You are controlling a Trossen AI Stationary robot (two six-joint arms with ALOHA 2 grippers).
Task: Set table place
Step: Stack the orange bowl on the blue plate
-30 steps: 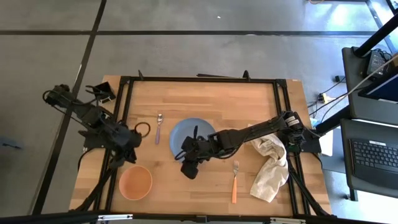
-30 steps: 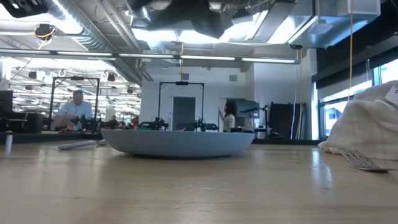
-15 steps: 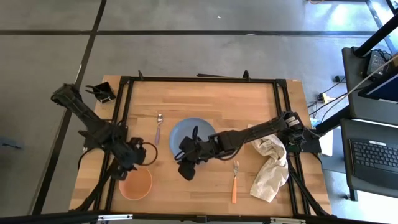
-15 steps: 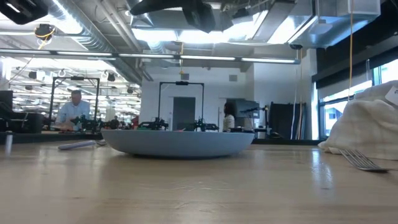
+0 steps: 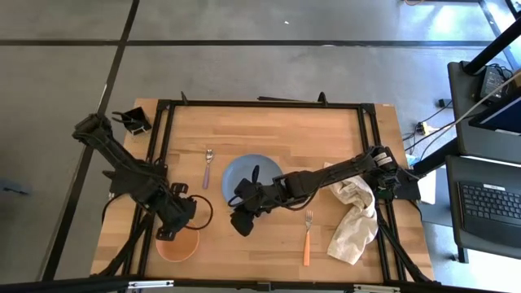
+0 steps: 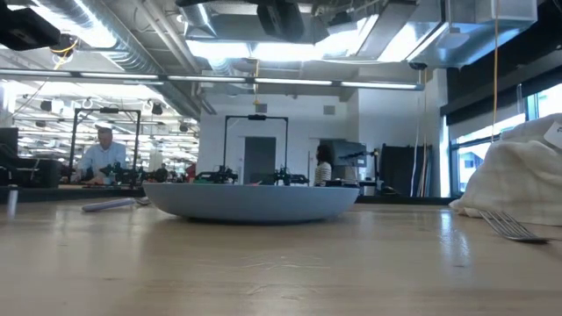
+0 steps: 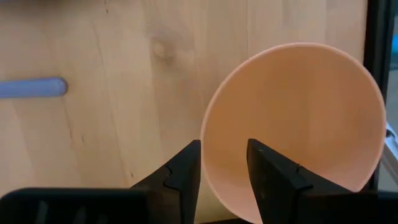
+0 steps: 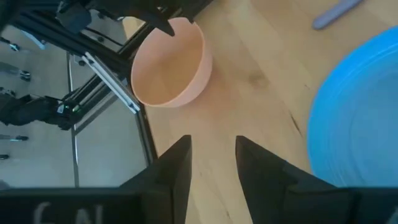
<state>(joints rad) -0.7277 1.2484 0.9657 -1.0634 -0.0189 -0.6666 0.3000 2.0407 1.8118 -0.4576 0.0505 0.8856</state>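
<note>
The orange bowl [image 5: 181, 247] sits upright on the table [image 5: 326, 138] near its front left corner. My left gripper [image 5: 172, 232] is open over the bowl's far rim. In the left wrist view [image 7: 224, 168] one finger shows over the bowl's hollow and one outside its wall. The blue plate [image 5: 252, 171] lies mid-table. The lilac-handled spoon [image 5: 207, 167] lies left of it and the orange-handled fork [image 5: 307, 240] right of it, nearer the front. My right gripper [image 5: 242, 226] is open and empty, high above the table [image 6: 281, 16], off the plate's near left edge. My left gripper's fingers point down at the bowl's rim [image 7: 205, 140], coming from above. I cannot tell whether they touch it.
An off-white cloth [image 5: 354, 224] lies crumpled at the table's right side, beside the fork. A small black holder [image 5: 134, 122] stands outside the frame at the far left. Bare wood lies between bowl and plate [image 8: 249, 93]. People show far off in the room [image 6: 101, 154].
My left gripper has come down, and now stands over the orange bowl's far rim. The bowl, plate, spoon and fork have stayed in place.
</note>
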